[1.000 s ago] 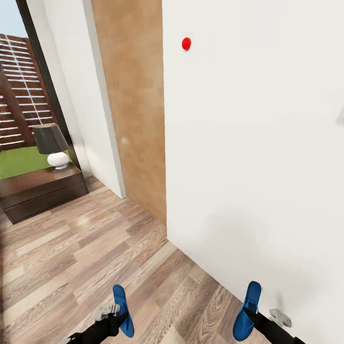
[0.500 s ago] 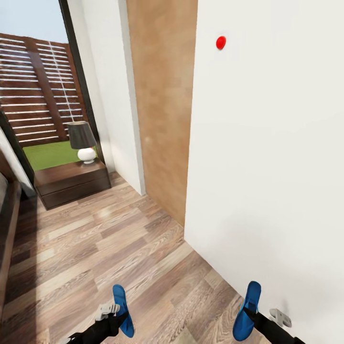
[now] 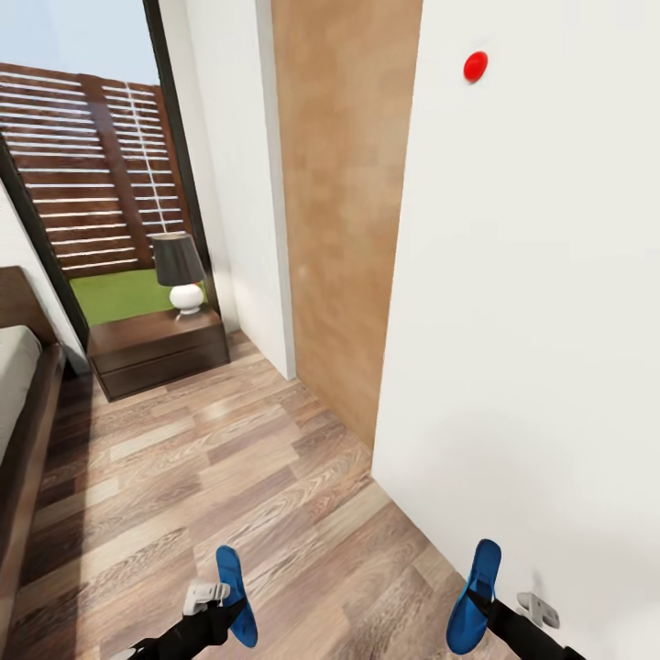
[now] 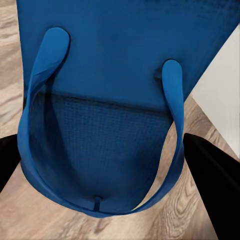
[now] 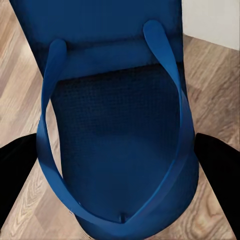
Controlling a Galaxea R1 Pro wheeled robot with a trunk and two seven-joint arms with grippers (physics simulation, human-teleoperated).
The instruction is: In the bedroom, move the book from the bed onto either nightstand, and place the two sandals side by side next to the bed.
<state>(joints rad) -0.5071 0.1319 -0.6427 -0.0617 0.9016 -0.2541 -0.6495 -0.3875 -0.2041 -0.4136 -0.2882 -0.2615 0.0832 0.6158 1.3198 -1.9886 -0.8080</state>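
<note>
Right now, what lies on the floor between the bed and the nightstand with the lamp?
In the head view, only a narrow strip of bare, shadowed wood-plank floor separates the bed from the nightstand bearing the lamp.

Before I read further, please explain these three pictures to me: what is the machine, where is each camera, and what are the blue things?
The machine is a wheeled robot with two black arms, drawn by a simulator. The large picture comes from a camera on its head, looking down over both arms. The left end effector holds one blue sandal by its side edges, and the right end effector holds the other sandal. The two close pictures come from cameras on the wrists: each looks along the fingers at its sandal, straps facing the camera. Below is a wood-plank floor, with a white wall close at the right. Farther off stand a dark nightstand carrying a lamp, and the edge of the bed.
</note>
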